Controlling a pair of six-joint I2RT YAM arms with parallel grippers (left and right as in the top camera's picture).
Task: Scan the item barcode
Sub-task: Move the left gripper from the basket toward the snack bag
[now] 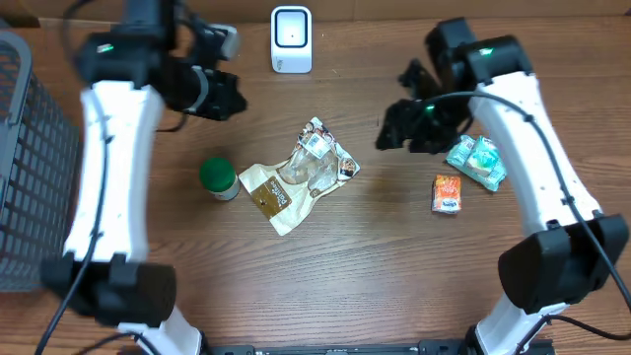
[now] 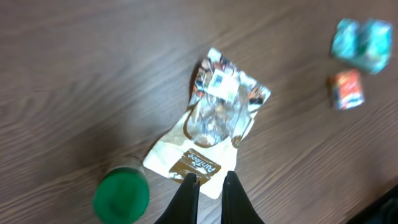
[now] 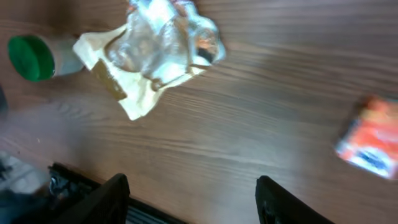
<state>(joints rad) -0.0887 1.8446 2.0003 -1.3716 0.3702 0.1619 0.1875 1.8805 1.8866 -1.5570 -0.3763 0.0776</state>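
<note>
Pouch lies flat beside green-capped bottle; left tool clenched, empty; right tool spread, empty.

Glossy foil pouch (partly clear), wood-grain table.

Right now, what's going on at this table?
Neither arm holds anything. The left gripper is shut and empty, raised off the table, its camera looking down at the crinkled snack pouch and a green-capped jar beside it. The right gripper is open and empty, near a teal packet and an orange packet. No item has been brought to the white scanner at the far edge.
</note>
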